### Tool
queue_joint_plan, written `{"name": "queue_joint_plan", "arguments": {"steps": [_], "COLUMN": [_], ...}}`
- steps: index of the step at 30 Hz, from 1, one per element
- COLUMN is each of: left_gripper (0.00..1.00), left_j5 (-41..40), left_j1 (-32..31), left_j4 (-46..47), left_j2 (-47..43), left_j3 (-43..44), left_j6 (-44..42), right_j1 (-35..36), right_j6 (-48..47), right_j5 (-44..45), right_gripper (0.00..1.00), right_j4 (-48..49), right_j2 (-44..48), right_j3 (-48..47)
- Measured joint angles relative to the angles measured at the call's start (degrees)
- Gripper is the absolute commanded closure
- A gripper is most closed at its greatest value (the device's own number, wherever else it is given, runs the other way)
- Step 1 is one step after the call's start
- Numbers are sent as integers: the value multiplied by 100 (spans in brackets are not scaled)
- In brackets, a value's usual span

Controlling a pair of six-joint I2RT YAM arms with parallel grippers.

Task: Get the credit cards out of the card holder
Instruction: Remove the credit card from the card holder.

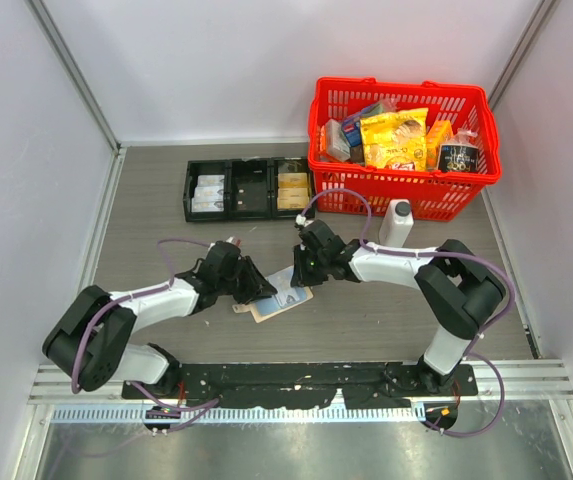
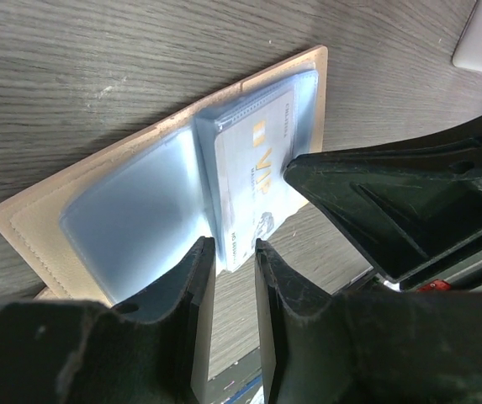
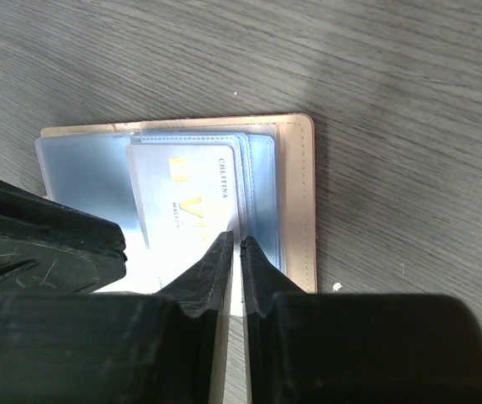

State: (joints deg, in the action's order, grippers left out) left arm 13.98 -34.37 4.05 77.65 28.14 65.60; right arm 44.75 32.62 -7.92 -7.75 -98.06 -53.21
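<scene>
That thin, stiff, slick credit card (image 3: pixel 186 202) wants an edge pinch: right claw (image 3: pixel 235 241) nips its exposed edge, left claw (image 2: pixel 234 245) slightly parted about its corner.

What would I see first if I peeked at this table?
Probably the bright red basket stuffed with snack packets at the far right. Then the left gripper and right gripper meeting mid-table over the open tan card holder, where a pale card marked VIP shows.

Grey wood-grain table (image 1: pixel 386 315), plain white walls (image 1: pixel 216 60) around it; even light
</scene>
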Motion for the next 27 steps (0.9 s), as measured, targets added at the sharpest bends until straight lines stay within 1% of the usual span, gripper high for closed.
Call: {"name": "queue_joint_plan", "arguments": {"steps": [2, 6, 9, 15, 27], "left_gripper": [74, 83, 87, 88, 88], "left_j5": [-4, -9, -9, 22, 378], "left_j1": [0, 0, 0, 0, 26], "left_j4": [17, 76, 162, 595, 1727], "left_j2": [26, 162, 264, 404, 610], "left_j3": [0, 0, 0, -179, -649], "left_j6": [15, 48, 72, 166, 170], "right_j1": [0, -7, -28, -87, -195], "right_j6": [-2, -9, -7, 31, 111], "right_j5": [-7, -13, -33, -162, -369], "right_gripper": [87, 87, 87, 88, 88], "right_j4": [15, 42, 68, 258, 581], "right_j2": [-11, -24, -24, -24, -22], "right_j3": [0, 2, 20, 127, 295]}}
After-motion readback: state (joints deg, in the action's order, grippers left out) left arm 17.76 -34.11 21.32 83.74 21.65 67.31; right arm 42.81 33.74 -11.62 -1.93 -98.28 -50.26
